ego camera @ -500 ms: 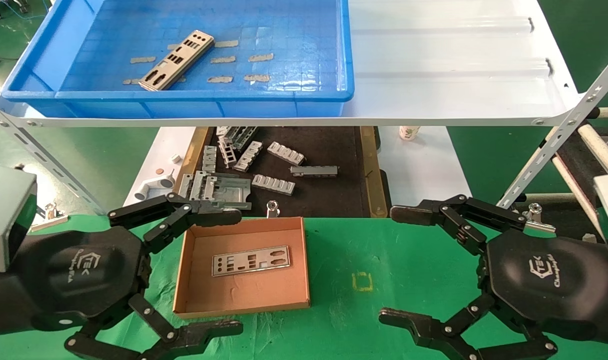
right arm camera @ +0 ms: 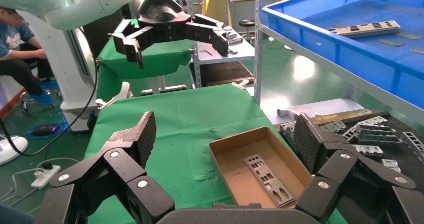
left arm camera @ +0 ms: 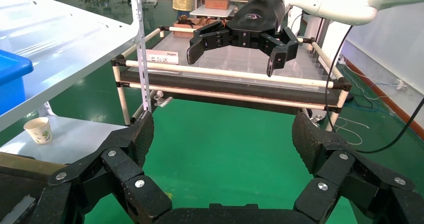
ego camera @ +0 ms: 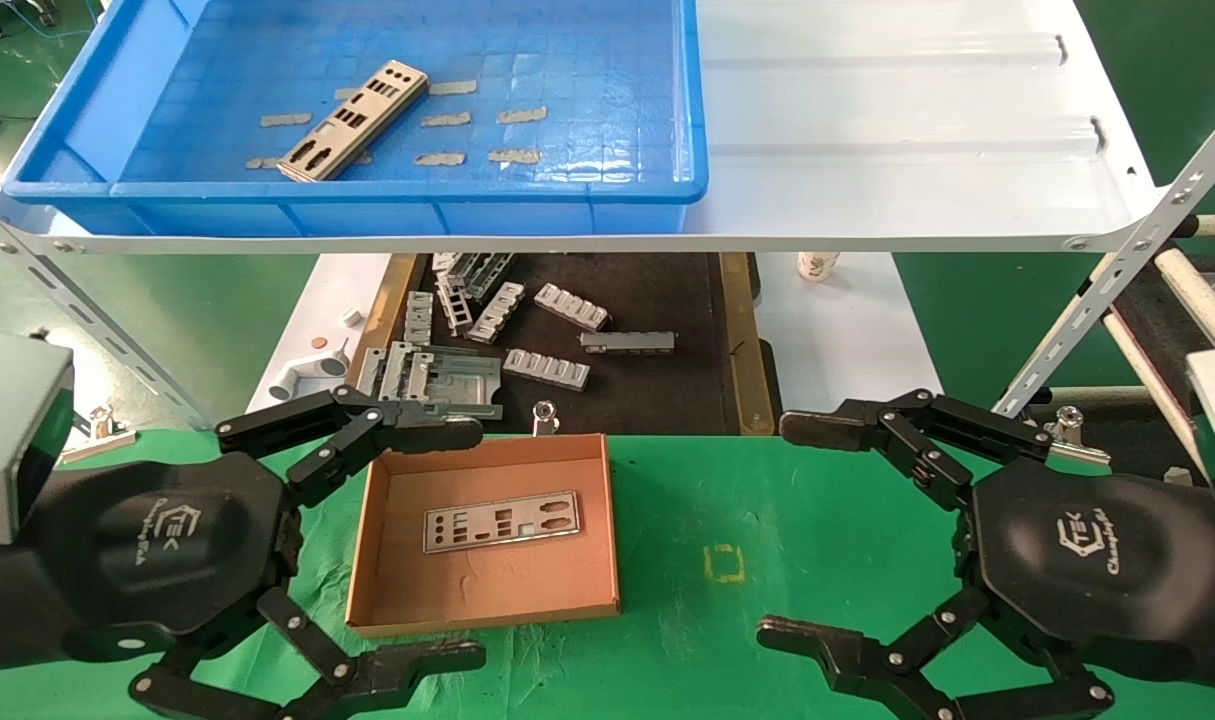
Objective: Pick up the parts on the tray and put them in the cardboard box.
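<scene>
**One plate boxed, one left on the tray**

One plate (ego camera: 501, 521) lay flat on the floor of the cardboard box (ego camera: 487, 610); a second plate (ego camera: 354, 133) rested at a slant inside the blue tray (ego camera: 397, 205), which sat on the white shelf (ego camera: 897, 150) beyond and above the box; the box itself stood on the green counter (ego camera: 787, 540).

Both hands were empty and spread wide; the left hand (ego camera: 387, 540) hovered at the box's near-left corner, its upper finger over the far rim; the right hand (ego camera: 797, 530) hung over the counter well to the box's right.

Judging from this, the task stood between deliveries, with the fetch of the remaining plate not yet begun; the next move would call for a reach up from the box to the tray, most likely by the left hand; the plate is thin but does not lie flush on the tray floor, so getting a fingertip under an edge did not look like the hard part.
</scene>
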Robot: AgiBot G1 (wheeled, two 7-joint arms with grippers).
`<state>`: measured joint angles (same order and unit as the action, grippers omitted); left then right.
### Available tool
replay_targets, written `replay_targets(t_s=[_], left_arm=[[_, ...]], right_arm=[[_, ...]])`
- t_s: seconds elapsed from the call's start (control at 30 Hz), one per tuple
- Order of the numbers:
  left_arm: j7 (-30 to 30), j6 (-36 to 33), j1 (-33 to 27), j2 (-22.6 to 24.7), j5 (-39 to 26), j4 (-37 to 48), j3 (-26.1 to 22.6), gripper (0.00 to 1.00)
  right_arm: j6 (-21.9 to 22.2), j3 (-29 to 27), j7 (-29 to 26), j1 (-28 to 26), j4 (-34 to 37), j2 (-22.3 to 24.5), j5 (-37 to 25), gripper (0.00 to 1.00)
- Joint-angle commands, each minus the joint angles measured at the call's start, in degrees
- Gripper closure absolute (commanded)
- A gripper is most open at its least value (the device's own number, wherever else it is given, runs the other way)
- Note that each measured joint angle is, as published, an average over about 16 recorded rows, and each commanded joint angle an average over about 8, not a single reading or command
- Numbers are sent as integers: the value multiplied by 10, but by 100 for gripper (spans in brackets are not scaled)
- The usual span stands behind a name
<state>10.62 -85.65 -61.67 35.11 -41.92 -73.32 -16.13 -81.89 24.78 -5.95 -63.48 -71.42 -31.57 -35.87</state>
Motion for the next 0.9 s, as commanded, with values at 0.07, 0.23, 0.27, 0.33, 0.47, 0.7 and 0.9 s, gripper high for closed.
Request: replay_targets(t_s=[0.07, 0.23, 0.27, 0.33, 0.47, 0.7, 0.9], left_arm=[[0, 0, 0, 0, 0, 0, 0, 0], [0, 8, -5, 3, -3, 5, 1, 0], [-1, 13, -8, 5, -6, 8, 1, 0], [-2, 24, -20, 11, -14, 17, 1, 0], [-4, 54, -63, 34, -39, 55, -4, 0], [-14, 107, -176, 93, -109, 182, -27, 0], [-47, 143, -281, 143, -182, 315, -56, 0]], right_arm=[[0, 0, 0, 0, 0, 0, 0, 52], [0, 0, 0, 0, 0, 0, 0, 98], [0, 0, 0, 0, 0, 0, 0, 100], [0, 0, 0, 0, 0, 0, 0, 100], [0, 0, 0, 0, 0, 0, 0, 100], [0, 0, 0, 0, 0, 0, 0, 100], [0, 0, 0, 0, 0, 0, 0, 100]])
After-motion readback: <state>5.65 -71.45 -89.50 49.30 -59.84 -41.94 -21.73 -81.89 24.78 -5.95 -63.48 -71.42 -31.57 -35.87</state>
